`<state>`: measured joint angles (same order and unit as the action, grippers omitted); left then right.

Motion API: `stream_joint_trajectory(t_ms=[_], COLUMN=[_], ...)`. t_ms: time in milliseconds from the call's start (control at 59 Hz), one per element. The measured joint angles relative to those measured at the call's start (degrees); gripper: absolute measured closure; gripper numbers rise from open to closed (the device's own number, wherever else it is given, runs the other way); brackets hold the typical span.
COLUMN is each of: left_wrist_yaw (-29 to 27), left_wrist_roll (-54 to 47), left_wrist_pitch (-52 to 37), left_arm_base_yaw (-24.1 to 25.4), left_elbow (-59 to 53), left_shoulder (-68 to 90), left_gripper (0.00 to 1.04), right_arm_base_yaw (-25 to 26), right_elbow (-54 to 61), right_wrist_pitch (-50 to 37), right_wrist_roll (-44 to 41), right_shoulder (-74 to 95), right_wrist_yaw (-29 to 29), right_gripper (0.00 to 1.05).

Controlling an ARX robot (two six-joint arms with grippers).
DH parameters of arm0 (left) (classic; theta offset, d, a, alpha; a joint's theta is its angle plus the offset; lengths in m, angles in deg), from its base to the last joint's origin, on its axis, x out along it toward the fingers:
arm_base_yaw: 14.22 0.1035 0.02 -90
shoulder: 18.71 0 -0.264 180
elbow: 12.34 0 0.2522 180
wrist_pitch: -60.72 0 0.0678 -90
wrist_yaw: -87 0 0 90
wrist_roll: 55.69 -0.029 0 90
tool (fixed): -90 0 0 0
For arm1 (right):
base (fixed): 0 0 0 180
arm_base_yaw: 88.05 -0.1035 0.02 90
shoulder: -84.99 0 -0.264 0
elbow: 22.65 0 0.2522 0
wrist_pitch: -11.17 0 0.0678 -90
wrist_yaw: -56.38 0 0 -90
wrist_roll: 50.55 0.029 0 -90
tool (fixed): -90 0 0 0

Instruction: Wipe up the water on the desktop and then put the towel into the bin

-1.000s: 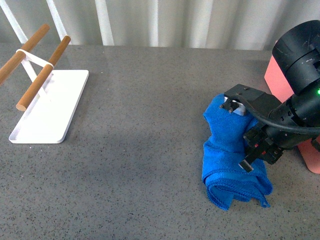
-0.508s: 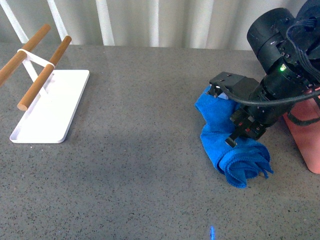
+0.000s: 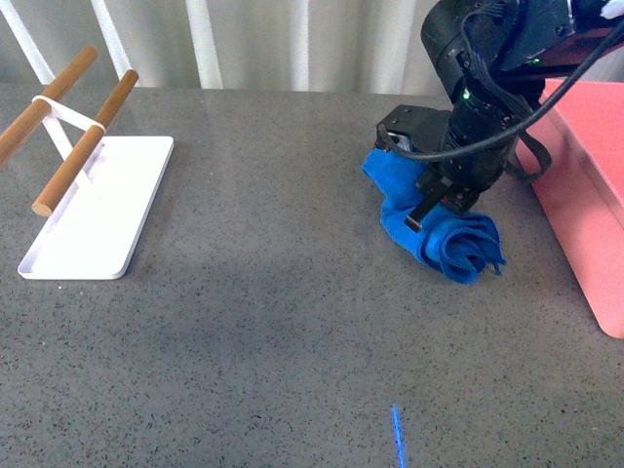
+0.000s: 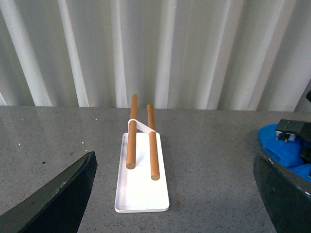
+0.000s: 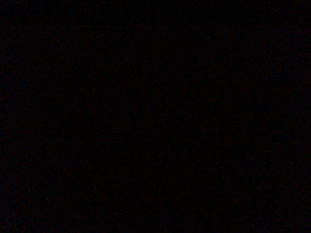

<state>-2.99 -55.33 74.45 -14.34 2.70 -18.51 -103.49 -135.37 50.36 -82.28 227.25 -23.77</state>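
The royal-blue towel [image 3: 444, 229] lies bunched and rolled under my right gripper [image 3: 436, 200], which is shut on the towel, right of centre on the speckled grey desktop [image 3: 273, 322]. The salmon-pink bin [image 3: 585, 195] stands just to the right of it at the frame's edge. In the left wrist view my left gripper [image 4: 177, 194] is open, its dark fingers [image 4: 53, 199] wide apart above the desktop [image 4: 209, 174], and the towel [image 4: 284, 148] shows at the far side. The right wrist view is dark.
A flat white tray [image 3: 102, 210] with two wooden rods [image 3: 83, 141] sits at the left of the desktop; it also shows ahead of the left gripper as the tray [image 4: 141, 194]. White curtain folds close off the back.
My right arm has moved back and left with the towel, which has slid along the desktop and curled into a tighter roll. More of the bin now shows.
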Motion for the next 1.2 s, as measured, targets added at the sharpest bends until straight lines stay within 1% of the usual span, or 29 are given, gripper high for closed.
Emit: stream_joint_trajectory(t_ms=[102,220,339,441,593,695,831,1017,1203], left_wrist_yaw=[-0.02,-0.02,-0.02,-0.02,-0.02,-0.02,-0.02,-0.02,-0.02], left_wrist_roll=[0.0,0.0,0.0,0.0,0.0,0.0,0.0,-0.02,0.0], left_wrist_pitch=[0.0,0.0,0.0,0.0,0.0,0.0,0.0,0.0,0.0], left_arm_base_yaw=[0.0,0.0,0.0,0.0,0.0,0.0,0.0,0.0,0.0], left_elbow=[0.0,0.0,0.0,0.0,0.0,0.0,0.0,0.0,0.0], left_shoulder=[0.0,0.0,0.0,0.0,0.0,0.0,0.0,0.0,0.0], left_gripper=[0.07,0.07,0.07,0.07,0.07,0.07,0.07,0.07,0.07], right_arm_base_yaw=[-1.31,-2.56,-4.31,-7.37,-10.54,-11.8,-12.28,-11.45,-10.14], right_elbow=[-6.56,-11.45,-16.11,-20.06,-20.11,-16.85,-8.28,4.33,12.87], right_wrist_pitch=[2.56,4.24,5.6,6.71,6.73,5.25,2.6,-1.42,-3.82], right_wrist_roll=[0.02,0.09,0.35,1.49,3.58,4.37,6.51,7.54,7.32], right_shoulder=[3.06,5.35,7.39,9.01,8.94,7.45,2.8,-4.07,-10.69], right_wrist_yaw=[0.15,-0.17,-2.36,-5.9,-9.07,-10.12,-12.24,-12.55,-12.55], right_gripper=[1.01,1.01,1.01,1.01,1.01,1.01,1.01,1.01,1.01])
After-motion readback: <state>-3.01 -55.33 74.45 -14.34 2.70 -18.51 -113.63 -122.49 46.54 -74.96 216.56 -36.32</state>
